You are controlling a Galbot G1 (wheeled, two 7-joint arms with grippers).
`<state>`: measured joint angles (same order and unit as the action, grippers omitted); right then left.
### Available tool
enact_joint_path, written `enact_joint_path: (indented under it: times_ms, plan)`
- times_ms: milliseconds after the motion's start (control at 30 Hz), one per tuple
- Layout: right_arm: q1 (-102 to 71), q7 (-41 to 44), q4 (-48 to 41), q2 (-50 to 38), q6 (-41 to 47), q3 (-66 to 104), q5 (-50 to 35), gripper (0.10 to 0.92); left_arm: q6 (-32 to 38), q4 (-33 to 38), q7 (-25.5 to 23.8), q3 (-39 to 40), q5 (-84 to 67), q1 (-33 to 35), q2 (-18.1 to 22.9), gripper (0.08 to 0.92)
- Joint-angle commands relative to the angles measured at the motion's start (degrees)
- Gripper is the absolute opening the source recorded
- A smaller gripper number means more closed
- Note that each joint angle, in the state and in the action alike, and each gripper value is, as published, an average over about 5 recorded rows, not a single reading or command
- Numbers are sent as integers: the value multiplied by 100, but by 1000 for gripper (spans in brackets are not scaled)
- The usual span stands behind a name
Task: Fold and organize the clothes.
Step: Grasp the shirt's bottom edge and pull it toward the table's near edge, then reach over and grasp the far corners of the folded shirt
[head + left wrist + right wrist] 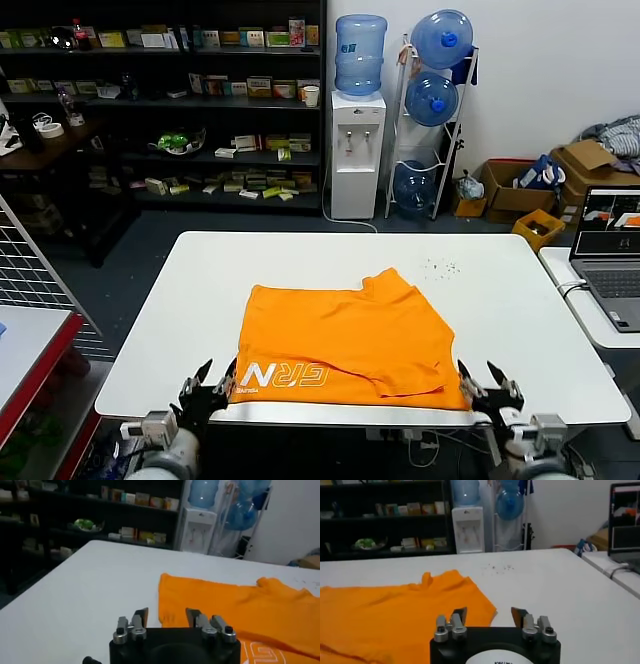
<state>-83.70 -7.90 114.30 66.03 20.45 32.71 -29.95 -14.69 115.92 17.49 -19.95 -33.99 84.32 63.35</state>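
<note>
left tool (207, 384), right tool (488, 385) open, flanking orange T-shirt (345, 335)

Office storeroom: stocked shelves (160, 100), water dispenser (357, 150), laptop (610, 255).

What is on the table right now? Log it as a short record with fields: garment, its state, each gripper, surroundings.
garment: orange T-shirt with white lettering
state: folded, lying flat on the white table, lettering at the near edge
left gripper: open, at the shirt's near left corner, holding nothing
right gripper: open, at the shirt's near right corner, holding nothing
surroundings: laptop on a side table, water dispenser behind
</note>
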Motion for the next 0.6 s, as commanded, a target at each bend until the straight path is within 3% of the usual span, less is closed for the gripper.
enact_joint_path:
  times_ms: [33, 167, 300, 600]
  plan:
    - [3406, -271, -2066, -143, 437, -1248, -610, 772, -323, -1449, -34, 485, -1204, -2486, -248, 680]
    - [4613, -309, -3425, 239, 627, -1872, -658, 817, -563, -2779, -44, 1011, -1621, -3695, -166, 787]
    - [5211, -240, -4390, 505, 720, -2252, -558, 822, -648, -3771, -198, 1424, -1674, -4365, -112, 820]
    - [5450, -79, -5413, 742, 926, -2353, -402, 823, -812, -4502, -410, 1825, -1640, -4897, 4, 823]
